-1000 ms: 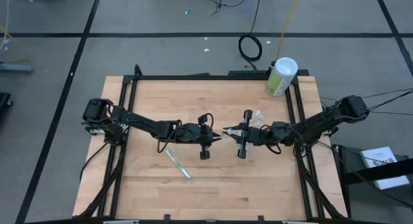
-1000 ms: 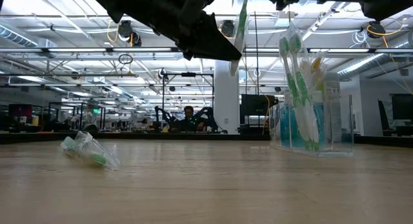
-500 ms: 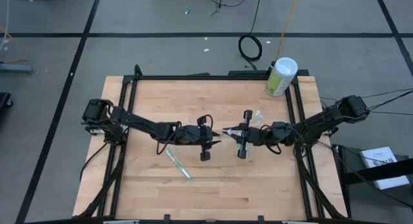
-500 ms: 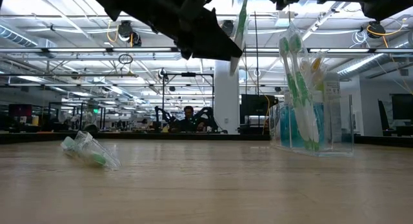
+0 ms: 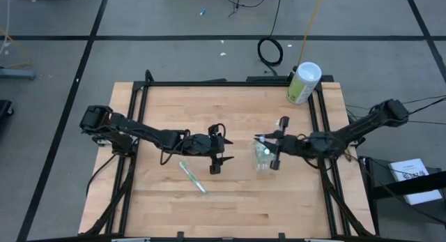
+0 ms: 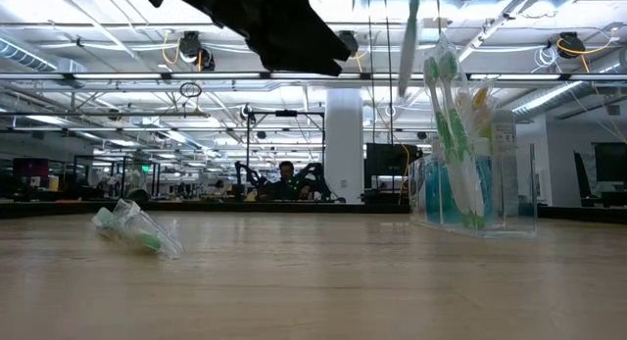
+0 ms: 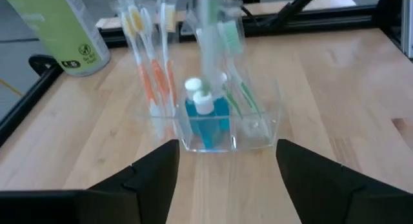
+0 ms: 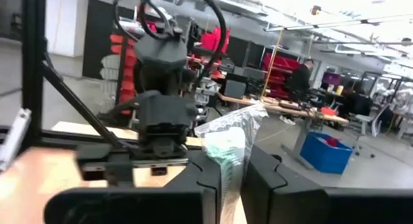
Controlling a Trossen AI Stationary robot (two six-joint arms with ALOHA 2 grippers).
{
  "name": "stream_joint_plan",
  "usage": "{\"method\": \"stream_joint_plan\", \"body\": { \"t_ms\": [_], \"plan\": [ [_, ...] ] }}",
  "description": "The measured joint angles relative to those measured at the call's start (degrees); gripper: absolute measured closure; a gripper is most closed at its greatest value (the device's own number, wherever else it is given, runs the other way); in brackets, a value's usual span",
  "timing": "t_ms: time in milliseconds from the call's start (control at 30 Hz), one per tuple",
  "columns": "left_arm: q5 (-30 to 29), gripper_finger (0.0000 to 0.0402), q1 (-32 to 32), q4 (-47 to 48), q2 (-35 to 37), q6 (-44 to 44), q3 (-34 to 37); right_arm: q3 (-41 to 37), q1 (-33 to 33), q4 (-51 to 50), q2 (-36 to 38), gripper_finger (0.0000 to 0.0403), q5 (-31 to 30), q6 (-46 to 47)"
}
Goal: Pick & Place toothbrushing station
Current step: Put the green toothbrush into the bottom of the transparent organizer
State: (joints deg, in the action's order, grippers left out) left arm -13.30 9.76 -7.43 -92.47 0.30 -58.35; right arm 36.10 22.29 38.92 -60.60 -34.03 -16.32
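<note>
The clear plastic cup (image 5: 263, 160) stands on its base right of the table's middle. It holds several toothbrushes and small blue bottles (image 7: 208, 121). My right gripper (image 5: 262, 139) hovers over the cup, shut on a toothbrush in a clear wrapper (image 6: 410, 38). My left gripper (image 5: 224, 153) is open with nothing between its fingers, left of the cup and above the table. Another wrapped green toothbrush (image 5: 191, 177) lies flat on the wood, near the table's middle. My right gripper pinches the wrapped toothbrush between its two fingers, which close on the crinkled wrapper (image 8: 227, 146). The fingers come from the table's right side. The toothbrush (image 6: 409, 56) hangs nearly upright below the fingers, clear of the table and above the cup's brushes.
A pale-green canister with a white lid (image 5: 304, 82) stands at the table's far right corner. A black frame (image 5: 230, 82) runs around the wooden top. Bare wood lies along the near edge. A person sits far off in the room behind (image 6: 285, 178).
My left gripper has opened, let go of the wrapped toothbrush and drawn back toward the table's left edge. My right gripper has carried the toothbrush toward the table's right edge until it hangs over the cup. The cup and the toothbrush lying on the table have stayed in place.
</note>
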Motion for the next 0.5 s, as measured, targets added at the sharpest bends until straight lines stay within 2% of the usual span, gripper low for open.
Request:
{"method": "stream_joint_plan", "body": {
  "t_ms": [100,233,367,500],
  "plan": [
    [-0.02,0.0136,0.00,1.51,-0.06,0.63,-0.04,0.00,2.83,-4.87,4.42,0.0379,-1.21,2.25],
    [0.00,0.0135,-0.56,1.18,-0.19,0.63,1.01,0.00,6.94,-12.94,9.25,0.0379,-5.89,7.07],
    [0.51,0.0135,-1.55,-11.26,-0.34,1.28,6.88,0.00,10.76,-19.88,12.72,0.0379,-12.33,11.86],
    [1.31,0.0135,-3.56,-22.42,-0.32,-0.60,13.21,0.00,12.83,-20.13,13.26,0.0379,-12.45,12.62]
  ]
}}
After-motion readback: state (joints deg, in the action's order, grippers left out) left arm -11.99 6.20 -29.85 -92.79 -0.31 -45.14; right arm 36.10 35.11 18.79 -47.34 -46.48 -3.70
